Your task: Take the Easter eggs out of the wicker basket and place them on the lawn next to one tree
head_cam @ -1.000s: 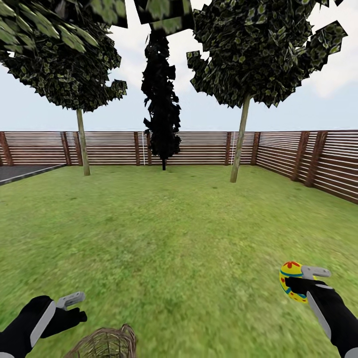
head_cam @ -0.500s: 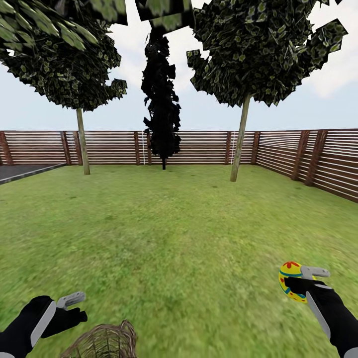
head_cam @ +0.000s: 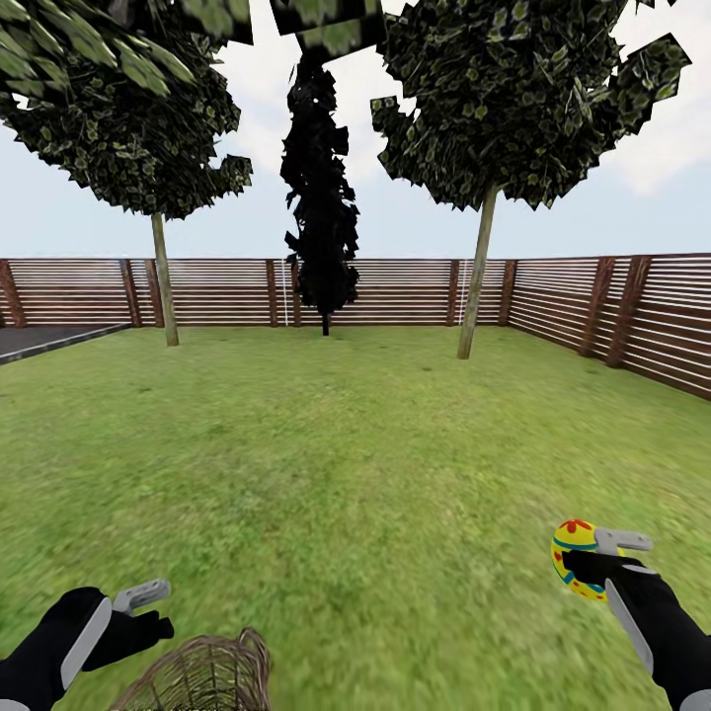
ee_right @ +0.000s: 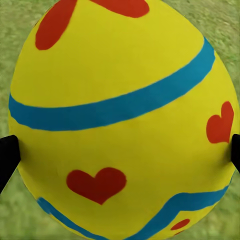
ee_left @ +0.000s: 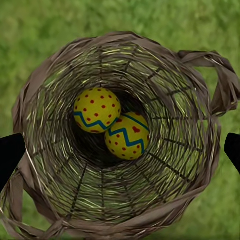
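The wicker basket point(head_cam: 202, 676) is cut off at the head view's edge; two eggs point(ee_left: 111, 122) lie inside, beneath the open left claw point(ee_left: 120, 150). A third egg point(head_cam: 576, 559) is gripped by the right claw point(head_cam: 592, 558) beside the basket.

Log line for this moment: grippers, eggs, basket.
right gripper: shut on flower egg | left gripper: open above wicker basket | in basket: dotted egg, zigzag egg | eggs at tree: none yet

Flat, even daylight, bright pale sky point(head_cam: 592, 217); no clear light direction. No cast shadows on lawn point(head_cam: 375, 444) under trees. Grass texture smeared, blurry near bottom edge. Foliage blocky, jagged-edged. Wrist views: grass soft, out of focus.
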`<state>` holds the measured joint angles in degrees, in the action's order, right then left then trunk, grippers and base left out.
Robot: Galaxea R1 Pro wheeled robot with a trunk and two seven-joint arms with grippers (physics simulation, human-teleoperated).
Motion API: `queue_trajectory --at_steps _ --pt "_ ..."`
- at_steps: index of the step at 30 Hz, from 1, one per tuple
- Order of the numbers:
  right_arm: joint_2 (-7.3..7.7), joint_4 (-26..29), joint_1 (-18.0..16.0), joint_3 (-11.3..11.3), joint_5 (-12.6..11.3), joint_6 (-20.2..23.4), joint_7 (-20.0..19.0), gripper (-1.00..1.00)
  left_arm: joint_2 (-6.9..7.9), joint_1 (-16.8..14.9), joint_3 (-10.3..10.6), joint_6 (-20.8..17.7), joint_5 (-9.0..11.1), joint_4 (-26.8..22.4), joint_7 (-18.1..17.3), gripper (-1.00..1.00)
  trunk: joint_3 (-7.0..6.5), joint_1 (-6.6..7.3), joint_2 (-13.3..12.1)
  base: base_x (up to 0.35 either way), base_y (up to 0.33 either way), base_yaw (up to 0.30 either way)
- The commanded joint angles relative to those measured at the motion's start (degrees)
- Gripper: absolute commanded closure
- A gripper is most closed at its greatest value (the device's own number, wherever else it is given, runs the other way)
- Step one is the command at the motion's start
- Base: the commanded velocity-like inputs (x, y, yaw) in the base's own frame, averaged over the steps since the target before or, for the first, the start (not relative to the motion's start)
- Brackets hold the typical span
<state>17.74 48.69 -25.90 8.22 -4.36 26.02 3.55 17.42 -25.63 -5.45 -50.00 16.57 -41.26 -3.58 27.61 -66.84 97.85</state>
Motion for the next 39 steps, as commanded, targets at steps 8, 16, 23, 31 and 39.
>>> queue_trajectory --at_steps 8,16,23,31,39 --pt "0.02 0.09 -0.03 -0.06 -0.47 0.26 0.31 1.00 -0.11 -0.04 -0.17 -0.27 -0.31 -0.05 -0.38 -1.00 1.51 -1.76 3.26 0.000 0.000 0.000" --pt "-0.04 -0.69 -0.03 -0.14 -0.47 0.18 0.31 1.00 -0.11 -0.03 -0.17 -0.27 -0.31 -0.05 -0.38 -1.00 2.95 -3.52 6.47 0.000 0.000 0.000" --pt "0.00 -0.70 -0.03 -0.13 -0.47 0.18 0.31 1.00 -0.16 -0.03 -0.17 -0.27 -0.31 -0.05 -0.38 -1.00 4.20 -5.06 9.28 0.000 0.000 0.000" --pt "-0.01 -0.70 -0.03 -0.14 -0.47 0.16 0.31 1.00 -0.19 -0.03 -0.18 -0.27 -0.31 -0.05 -0.38 -1.00 5.64 -6.81 12.48 0.000 0.000 0.000" --pt "-0.11 -0.69 -0.03 -0.04 -0.06 -6.27 0.35 1.00 -0.28 -0.04 -0.17 -0.27 -0.31 -0.05 -0.38 -1.00 7.08 -8.57 15.69 0.000 0.000 0.000"
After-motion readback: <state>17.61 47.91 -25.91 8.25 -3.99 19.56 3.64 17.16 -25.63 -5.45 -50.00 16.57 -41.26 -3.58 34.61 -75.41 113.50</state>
